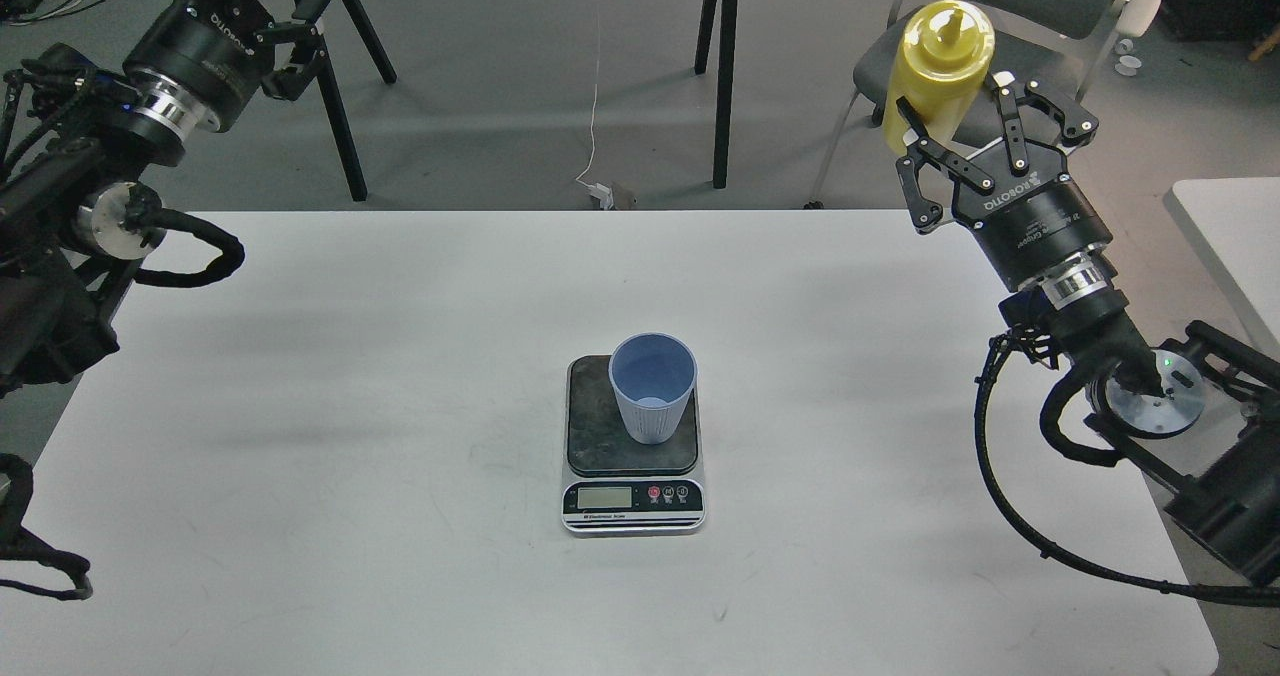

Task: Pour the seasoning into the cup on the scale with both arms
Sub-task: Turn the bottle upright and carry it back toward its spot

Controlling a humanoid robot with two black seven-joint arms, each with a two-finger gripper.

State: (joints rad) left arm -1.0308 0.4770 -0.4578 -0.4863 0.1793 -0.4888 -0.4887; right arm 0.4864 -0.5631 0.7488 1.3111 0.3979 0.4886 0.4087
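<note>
The light blue ribbed cup (652, 396) stands upright on the dark platform of the scale (590, 441), which sits mid-table with its display facing me. My right gripper (965, 121) is shut on the yellow seasoning bottle (937, 56) and holds it upright, nozzle up, high beyond the table's far right corner, well away from the cup. The bottle's lower body is partly hidden behind the gripper. My left gripper (300, 41) is open and empty, raised at the far left beyond the table's back edge.
The white table (300, 456) carries only the scale and cup. Black stand legs (335, 106) rise behind the table. A grey chair (1010, 6) stands at back right behind the bottle. A second white table (1235, 236) is at the right edge.
</note>
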